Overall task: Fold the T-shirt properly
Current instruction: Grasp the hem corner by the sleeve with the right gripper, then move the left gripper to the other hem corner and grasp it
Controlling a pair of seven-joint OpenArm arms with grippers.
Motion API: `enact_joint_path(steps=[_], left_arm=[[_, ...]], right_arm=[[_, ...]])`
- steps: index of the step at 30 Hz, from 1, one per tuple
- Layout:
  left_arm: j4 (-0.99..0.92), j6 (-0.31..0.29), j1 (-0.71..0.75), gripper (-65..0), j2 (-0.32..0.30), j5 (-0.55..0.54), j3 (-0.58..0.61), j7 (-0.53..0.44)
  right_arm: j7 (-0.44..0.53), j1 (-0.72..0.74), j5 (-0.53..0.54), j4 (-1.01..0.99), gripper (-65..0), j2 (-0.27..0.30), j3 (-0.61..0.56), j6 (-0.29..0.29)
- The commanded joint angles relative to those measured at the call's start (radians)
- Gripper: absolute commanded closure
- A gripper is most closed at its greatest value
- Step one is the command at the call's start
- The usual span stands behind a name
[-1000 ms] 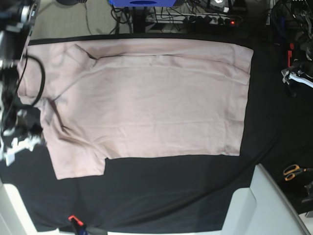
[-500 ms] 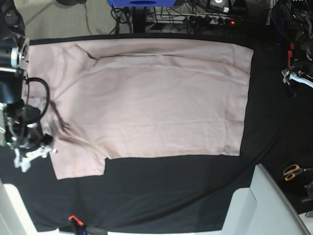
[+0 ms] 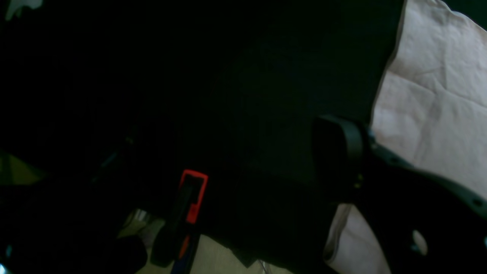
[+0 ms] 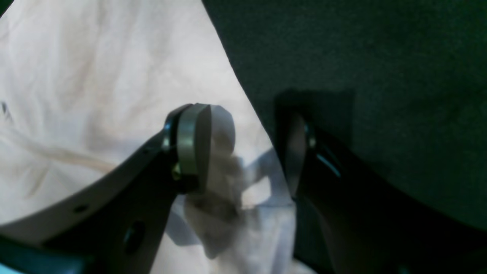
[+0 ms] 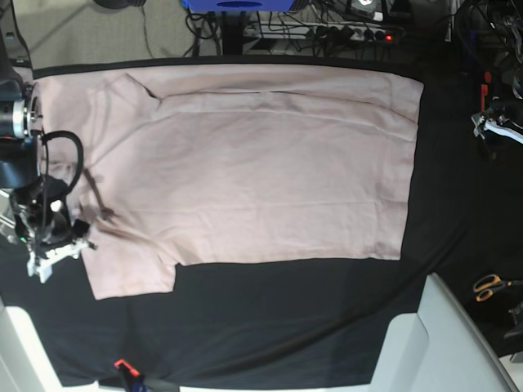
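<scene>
The pale pink T-shirt (image 5: 261, 163) lies spread flat on the black cloth (image 5: 286, 318), its hem toward the right and its sleeves toward the left. My right gripper (image 5: 59, 249) hovers at the outer edge of the lower sleeve (image 5: 131, 273). In the right wrist view this gripper (image 4: 247, 152) is open and straddles the T-shirt's edge (image 4: 114, 76), one finger over pink cloth, the other over black. My left gripper (image 5: 493, 128) hangs off the T-shirt's right side, holding nothing. Its wrist view shows one dark finger (image 3: 338, 148) beside the T-shirt (image 3: 430, 95).
A red-handled clamp (image 5: 122, 366) grips the table's front edge and another shows in the left wrist view. Orange-handled scissors (image 5: 490, 286) lie at the right, by a pale grey box (image 5: 441, 343). Cables and a power strip (image 5: 351, 33) run behind the table.
My right arm has swung in from the far left edge toward the lower sleeve and dropped nearer the cloth. The T-shirt and my left arm have stayed put.
</scene>
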Motion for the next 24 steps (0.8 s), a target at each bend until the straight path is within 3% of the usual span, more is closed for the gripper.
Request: enact_joint_path(steps=[1,17,19,22,24], left_arm=[[0.015,0.001,-0.005,-54.0,-0.021,-0.005,-0.009,-0.023],[0.015,0.001,-0.01,-54.0,-0.021,-0.005,0.001,-0.023],[0.015,0.001,-0.01,-54.0,-0.021,-0.005,0.001,-0.023],[0.015,0.001,-0.029,-54.0,-0.021,-0.005,0.001,-0.022],[0.003,0.001,-0.045,-54.0,-0.021,-0.003,0.002,-0.02]], right_arm=[[0.006,0.029,0.002,0.009,-28.7,0.021,0.001,-0.005],[0.006,0.031,0.002,0.038,-27.3,-0.036,0.0,-0.003],[0.006,0.027,0.002,0.061,-20.1,-0.036,0.0,-0.003],[0.006,0.027,0.002,0.064,-3.8,-0.033,0.0,-0.003],[0.006,0.027,0.002,0.064,0.0,-0.03,0.006,-0.003]])
